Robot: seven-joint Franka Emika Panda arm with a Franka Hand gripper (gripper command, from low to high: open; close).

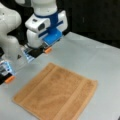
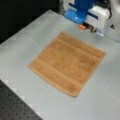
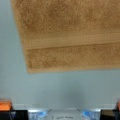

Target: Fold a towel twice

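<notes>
The towel (image 1: 56,93) (image 2: 67,62) lies flat and unfolded on the grey table (image 1: 87,55) in both front views, a tan, roughly square cloth with woven bands near two opposite edges. My gripper (image 1: 50,43) hovers just beyond the towel's far edge, over bare table, and touches nothing. It is open wide, its fingertips (image 1: 47,50) spread far apart with nothing between them. In the wrist view the towel (image 3: 70,37) fills the top, one corner at the left, while my base (image 3: 61,107) sits at the bottom with an orange block (image 3: 5,105) in the left corner.
Grey table surface (image 2: 25,45) surrounds the towel on all sides. A black perforated board (image 2: 15,105) borders the table at a front view's bottom left. The white arm and its blue wrist mount (image 1: 51,35) rise behind the towel.
</notes>
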